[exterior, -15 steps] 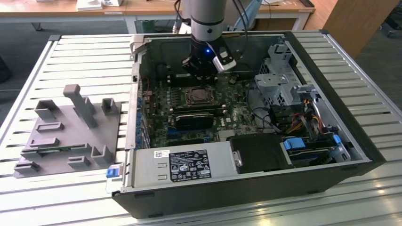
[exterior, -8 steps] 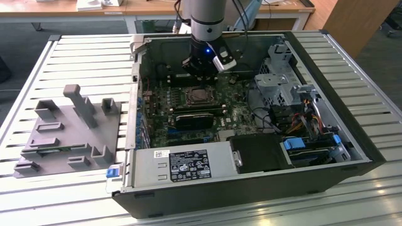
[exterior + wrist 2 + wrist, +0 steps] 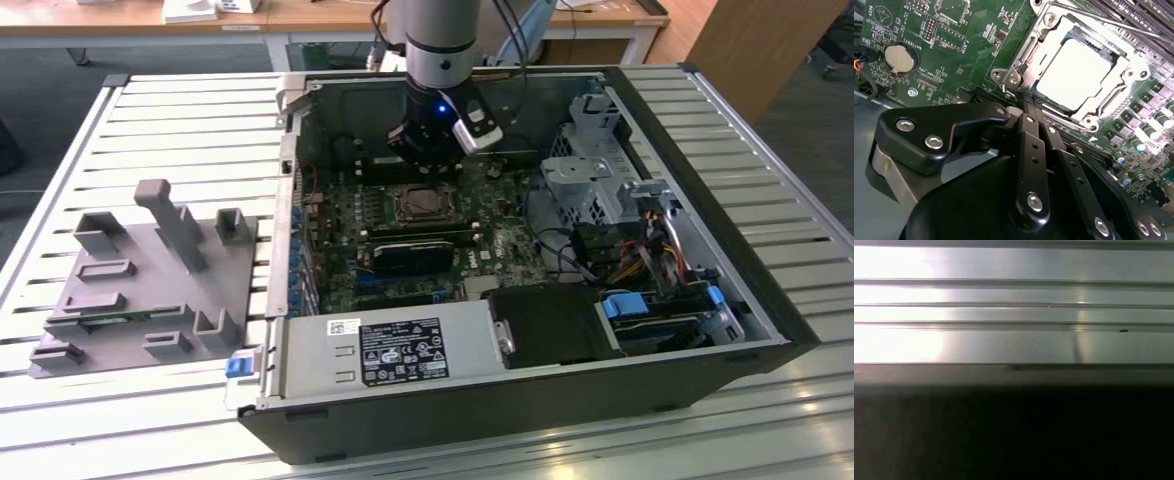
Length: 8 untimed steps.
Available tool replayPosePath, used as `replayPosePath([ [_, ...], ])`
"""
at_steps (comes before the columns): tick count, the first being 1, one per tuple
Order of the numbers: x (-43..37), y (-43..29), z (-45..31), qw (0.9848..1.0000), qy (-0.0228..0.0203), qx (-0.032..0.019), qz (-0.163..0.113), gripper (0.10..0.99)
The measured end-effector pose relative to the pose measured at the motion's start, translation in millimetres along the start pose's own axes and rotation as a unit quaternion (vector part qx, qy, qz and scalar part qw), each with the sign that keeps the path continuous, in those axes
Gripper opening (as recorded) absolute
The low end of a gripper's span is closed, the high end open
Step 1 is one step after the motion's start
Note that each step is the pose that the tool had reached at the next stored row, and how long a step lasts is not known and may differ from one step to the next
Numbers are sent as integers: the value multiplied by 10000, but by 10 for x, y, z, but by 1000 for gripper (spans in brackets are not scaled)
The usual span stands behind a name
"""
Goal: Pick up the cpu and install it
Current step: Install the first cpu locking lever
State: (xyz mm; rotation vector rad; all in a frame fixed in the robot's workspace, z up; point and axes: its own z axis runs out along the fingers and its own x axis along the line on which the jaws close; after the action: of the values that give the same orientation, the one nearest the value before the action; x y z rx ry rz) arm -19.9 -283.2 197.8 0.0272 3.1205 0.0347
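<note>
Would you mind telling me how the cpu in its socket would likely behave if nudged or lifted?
The cpu looks flat and rigid, so probably stiff. Its shiny metal top may be slippery. Lying low inside the socket frame, it probably wouldn't slide or tip.

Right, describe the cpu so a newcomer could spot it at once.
Look inside the open computer case, at the green motherboard. Just beside the arm's gripper sits a metal socket frame; the cpu lies in it, the one plain, shiny silver square among dark chips and connectors.

In the second wrist view the gripper [image 3: 1029,107] hides the socket frame's [image 3: 1134,75] 7 o'clock corner; its fingertips are pressed together.
</note>
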Motion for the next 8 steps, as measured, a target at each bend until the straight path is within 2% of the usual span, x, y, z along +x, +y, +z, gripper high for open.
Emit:
replayPosePath([
  [3, -6, 15, 10, 10000, -2, -7, 1, 106],
  [6, -6, 18, 9, 10000, -1, -72, 1, 106],
  [8, -7, 21, -34, 10000, -2, -79, 2, 106],
])
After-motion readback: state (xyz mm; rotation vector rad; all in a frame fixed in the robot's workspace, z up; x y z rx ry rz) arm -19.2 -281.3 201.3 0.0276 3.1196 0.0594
